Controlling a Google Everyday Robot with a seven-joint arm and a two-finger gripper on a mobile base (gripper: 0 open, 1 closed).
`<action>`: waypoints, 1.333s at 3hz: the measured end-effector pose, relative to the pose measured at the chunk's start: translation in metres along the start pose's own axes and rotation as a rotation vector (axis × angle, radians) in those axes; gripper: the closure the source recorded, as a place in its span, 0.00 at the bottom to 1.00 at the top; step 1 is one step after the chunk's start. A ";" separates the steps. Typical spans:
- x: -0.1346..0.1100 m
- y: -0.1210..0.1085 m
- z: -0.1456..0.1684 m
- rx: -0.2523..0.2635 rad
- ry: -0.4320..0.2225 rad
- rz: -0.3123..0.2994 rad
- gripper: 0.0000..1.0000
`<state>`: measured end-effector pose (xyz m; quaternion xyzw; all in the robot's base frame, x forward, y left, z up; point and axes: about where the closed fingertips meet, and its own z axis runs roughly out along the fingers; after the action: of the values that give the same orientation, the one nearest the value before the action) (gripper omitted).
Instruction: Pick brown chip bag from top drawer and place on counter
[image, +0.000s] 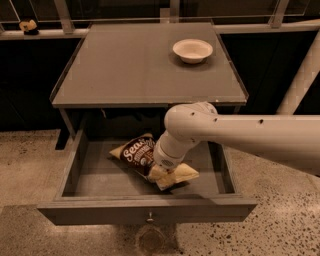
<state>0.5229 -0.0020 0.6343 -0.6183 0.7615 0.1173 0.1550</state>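
Down at chip bag (137, 152) inside drawer (145, 211): end effector (162, 164), grip impossible to tell. Might slip off crinkly film, or snag worktop (135, 65) edge above drawer.

Pincer (159, 172) over chip bag (136, 151) in drawer (73, 167); bowl (192, 50) on counter (130, 65).

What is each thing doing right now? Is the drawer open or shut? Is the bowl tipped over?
top drawer: pulled open.
brown chip bag: lying crinkled inside the drawer, partly under the arm.
gripper: lowered into the drawer, right at the bag.
white bowl: upright on the counter, looks empty.
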 end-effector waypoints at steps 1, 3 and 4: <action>-0.012 0.003 -0.035 0.030 0.074 -0.033 1.00; -0.043 0.008 -0.116 0.115 0.175 -0.107 1.00; -0.046 0.013 -0.156 0.159 0.185 -0.124 1.00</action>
<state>0.5043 -0.0149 0.7956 -0.6580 0.7399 -0.0108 0.1396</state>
